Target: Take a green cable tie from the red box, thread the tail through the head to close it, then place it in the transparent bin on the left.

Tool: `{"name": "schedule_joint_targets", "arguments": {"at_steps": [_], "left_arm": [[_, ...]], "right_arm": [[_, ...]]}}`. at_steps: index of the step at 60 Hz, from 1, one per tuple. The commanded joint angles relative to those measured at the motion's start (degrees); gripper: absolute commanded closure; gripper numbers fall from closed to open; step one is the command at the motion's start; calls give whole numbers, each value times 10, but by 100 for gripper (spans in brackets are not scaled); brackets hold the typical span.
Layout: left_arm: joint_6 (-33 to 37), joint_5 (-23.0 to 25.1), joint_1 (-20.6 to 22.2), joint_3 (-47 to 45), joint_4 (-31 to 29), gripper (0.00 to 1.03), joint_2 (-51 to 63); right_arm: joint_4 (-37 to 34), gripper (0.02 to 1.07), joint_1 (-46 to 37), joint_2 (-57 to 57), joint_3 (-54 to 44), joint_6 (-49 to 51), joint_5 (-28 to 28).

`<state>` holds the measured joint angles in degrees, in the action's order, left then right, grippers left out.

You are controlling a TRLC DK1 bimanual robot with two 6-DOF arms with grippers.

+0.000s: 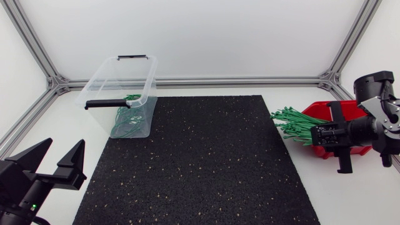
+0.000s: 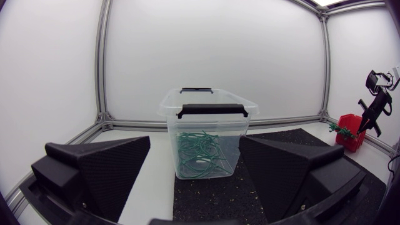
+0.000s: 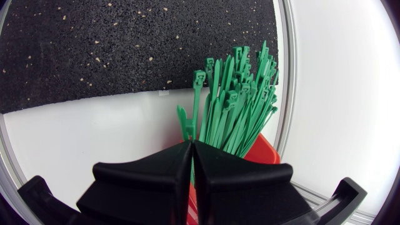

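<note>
A red box (image 1: 317,110) at the table's right edge holds a bundle of green cable ties (image 1: 294,124) that fan out toward the mat. My right gripper (image 1: 314,134) sits over the box's near end. In the right wrist view its fingers (image 3: 156,175) are pressed together, holding nothing, with the green cable ties beyond them in the red box (image 3: 265,150). The transparent bin (image 1: 103,81) stands at the back left with several closed green ties inside. My left gripper (image 1: 56,161) rests open at the front left, facing the bin (image 2: 209,103).
A black speckled mat (image 1: 200,162) covers the middle of the table between the bin and the box. The bin has black handles (image 2: 211,110) on its rim. White tabletop (image 3: 94,131) lies between the mat's edge and the red box.
</note>
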<state>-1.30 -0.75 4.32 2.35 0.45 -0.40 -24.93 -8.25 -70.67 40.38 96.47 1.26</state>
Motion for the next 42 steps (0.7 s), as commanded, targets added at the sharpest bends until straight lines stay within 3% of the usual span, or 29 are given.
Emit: {"name": "schedule_joint_targets", "arguments": {"at_steps": [1,42], "left_arm": [[1,-2,5,-23,-4,4,-3],[-6,-2,17,-24,0,4,-5]], "right_arm": [[-21,101,10,26,-4,-1,1],[-208,101,135,121,138,-191,12]]}}
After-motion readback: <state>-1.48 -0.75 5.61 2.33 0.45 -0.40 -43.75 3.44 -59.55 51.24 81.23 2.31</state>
